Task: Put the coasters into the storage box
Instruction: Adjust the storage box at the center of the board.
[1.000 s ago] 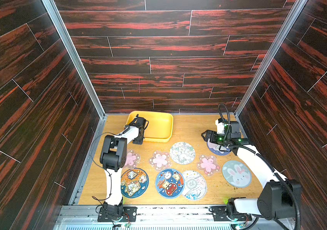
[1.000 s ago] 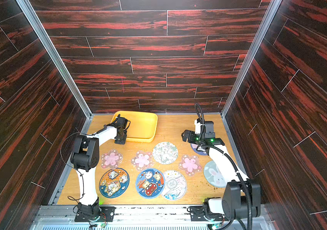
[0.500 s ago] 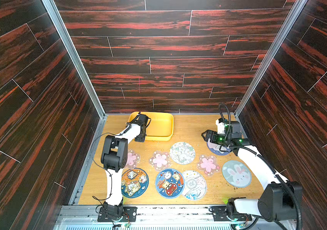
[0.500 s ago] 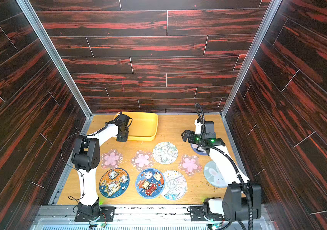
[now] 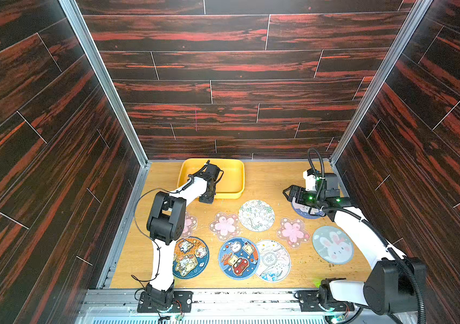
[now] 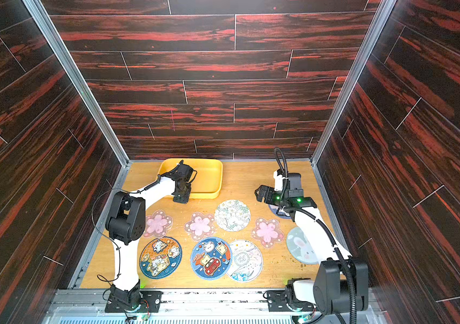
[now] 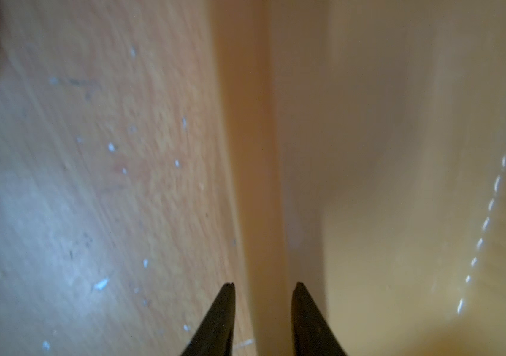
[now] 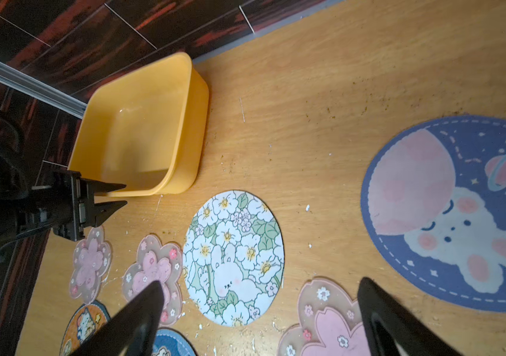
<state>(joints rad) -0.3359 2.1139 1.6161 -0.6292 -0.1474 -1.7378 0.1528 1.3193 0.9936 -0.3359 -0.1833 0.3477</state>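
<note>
The yellow storage box (image 5: 233,175) (image 6: 209,176) (image 8: 140,132) stands at the back left, its inside bare. My left gripper (image 5: 206,198) (image 6: 181,199) (image 7: 263,286) (image 8: 119,195) is open a little, its fingertips astride the box's front rim (image 7: 251,154). Several coasters lie flat on the table: pink blossoms (image 5: 225,226) (image 5: 293,232), a floral disc (image 5: 256,215) (image 8: 234,255), cartoon discs (image 5: 191,257) (image 5: 237,258), a wave disc (image 5: 275,261) and a grey bunny disc (image 5: 332,245). My right gripper (image 5: 287,193) (image 6: 259,195) (image 8: 261,282) hangs wide open and empty beside the navy moon coaster (image 8: 449,212).
Dark wood-pattern walls (image 5: 55,140) close in the table on three sides. A third blossom coaster (image 6: 157,224) lies partly behind my left arm (image 5: 165,216). Bare tabletop (image 5: 268,179) lies between the box and my right gripper. Crumbs speckle the wood.
My left gripper's jaws have parted at the box's rim, where they were shut a second ago. The right arm has not moved.
</note>
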